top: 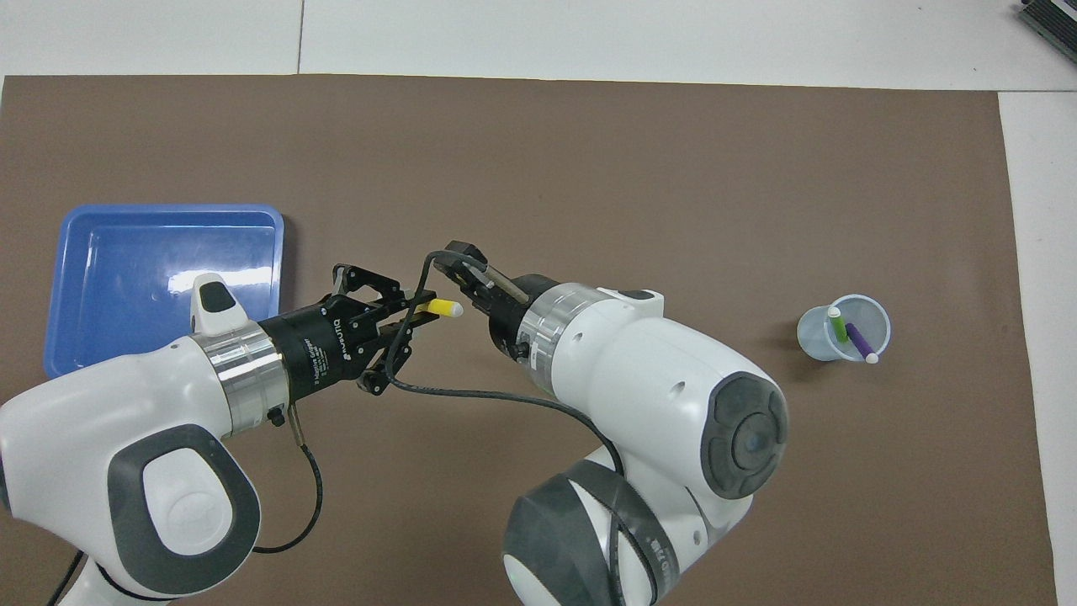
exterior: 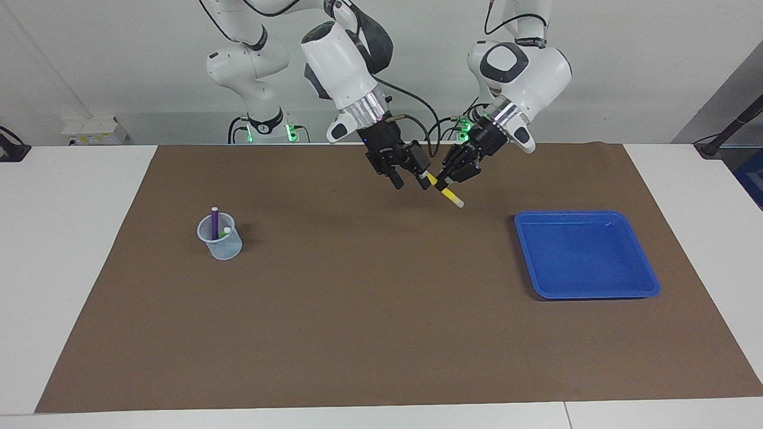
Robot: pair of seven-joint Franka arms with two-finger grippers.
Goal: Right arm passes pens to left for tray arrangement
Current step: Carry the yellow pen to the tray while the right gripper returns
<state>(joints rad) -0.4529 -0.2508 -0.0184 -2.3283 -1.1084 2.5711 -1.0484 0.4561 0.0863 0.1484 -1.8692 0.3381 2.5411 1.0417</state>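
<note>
The yellow pen [exterior: 450,195] [top: 443,309] hangs tilted in the air over the brown mat, with my left gripper [exterior: 444,185] [top: 411,308] shut on its middle. My right gripper [exterior: 410,180] [top: 468,276] stands open right beside the pen's upper end, with its fingers spread and not holding it. The purple pen [exterior: 214,221] [top: 859,342] and the green pen [exterior: 225,232] [top: 838,325] stand in a translucent cup [exterior: 221,245] [top: 844,328] toward the right arm's end. The blue tray [exterior: 587,293] [top: 168,211] lies with nothing in it toward the left arm's end.
A brown mat [exterior: 369,310] covers most of the white table. The cup and the tray are the only things resting on it. Both arms hang over the part of the mat nearest the robots.
</note>
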